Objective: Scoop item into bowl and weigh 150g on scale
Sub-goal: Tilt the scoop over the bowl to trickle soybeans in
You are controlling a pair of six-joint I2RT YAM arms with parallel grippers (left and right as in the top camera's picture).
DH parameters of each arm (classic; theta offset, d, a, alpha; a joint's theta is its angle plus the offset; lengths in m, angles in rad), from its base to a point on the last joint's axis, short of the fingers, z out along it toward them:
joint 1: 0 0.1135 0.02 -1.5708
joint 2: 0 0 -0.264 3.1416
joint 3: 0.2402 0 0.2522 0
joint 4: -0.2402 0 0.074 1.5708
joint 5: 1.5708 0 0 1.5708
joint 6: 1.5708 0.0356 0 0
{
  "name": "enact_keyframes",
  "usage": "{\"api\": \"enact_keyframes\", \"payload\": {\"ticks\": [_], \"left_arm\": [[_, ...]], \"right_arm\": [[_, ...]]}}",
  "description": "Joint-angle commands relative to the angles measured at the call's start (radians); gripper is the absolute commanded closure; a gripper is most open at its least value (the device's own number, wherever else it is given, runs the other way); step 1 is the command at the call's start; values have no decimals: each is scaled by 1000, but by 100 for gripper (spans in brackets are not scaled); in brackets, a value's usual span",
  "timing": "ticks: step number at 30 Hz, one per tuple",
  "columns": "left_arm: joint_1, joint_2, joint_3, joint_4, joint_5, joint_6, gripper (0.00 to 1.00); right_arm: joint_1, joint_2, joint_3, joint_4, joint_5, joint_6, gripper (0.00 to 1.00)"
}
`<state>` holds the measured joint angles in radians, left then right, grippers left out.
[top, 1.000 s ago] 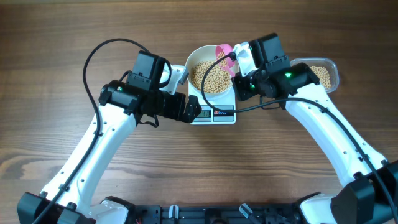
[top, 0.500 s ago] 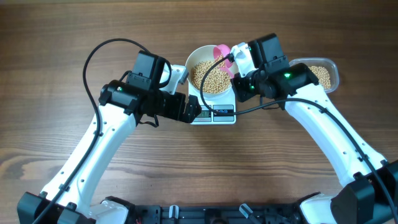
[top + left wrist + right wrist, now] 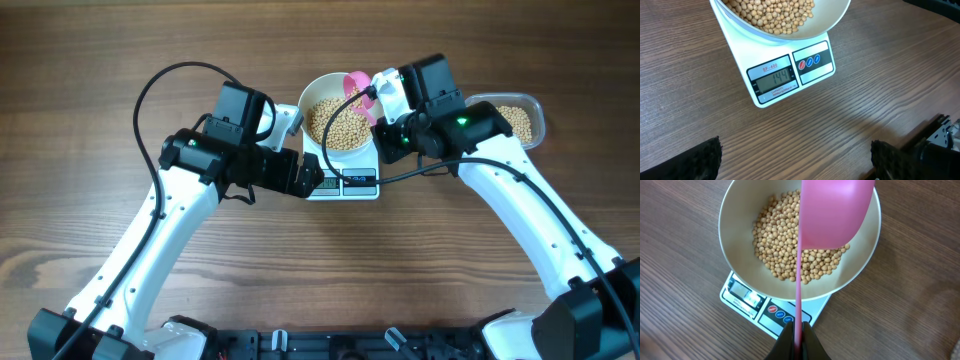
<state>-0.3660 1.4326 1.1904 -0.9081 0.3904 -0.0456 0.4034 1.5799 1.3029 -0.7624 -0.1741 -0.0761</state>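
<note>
The white bowl (image 3: 312, 96) stands on the white scale (image 3: 345, 184) and holds a heap of tan beans (image 3: 340, 122). In the left wrist view the scale (image 3: 790, 75) shows 144 on its display. My right gripper (image 3: 797, 335) is shut on the thin handle of a pink scoop (image 3: 837, 210). The scoop's head hangs over the far right of the bowl (image 3: 735, 235), above the beans (image 3: 785, 245), and some beans show in it. My left gripper (image 3: 797, 165) is open just in front of the scale, above bare table, holding nothing.
A clear plastic container (image 3: 537, 108) with more beans sits on the table to the right, behind the right arm. The black cables of both arms loop over the table near the bowl.
</note>
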Motion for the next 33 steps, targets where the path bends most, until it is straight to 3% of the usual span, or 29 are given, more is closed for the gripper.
{"api": "enact_keyframes", "payload": {"ticks": [1,33], "left_arm": [[0,5,5,2,10,15,0],[0,5,5,2,10,16,0]], "right_arm": [[5,-23,15,5,17,13,96],[5,-17,15,16,15,54,96]]}}
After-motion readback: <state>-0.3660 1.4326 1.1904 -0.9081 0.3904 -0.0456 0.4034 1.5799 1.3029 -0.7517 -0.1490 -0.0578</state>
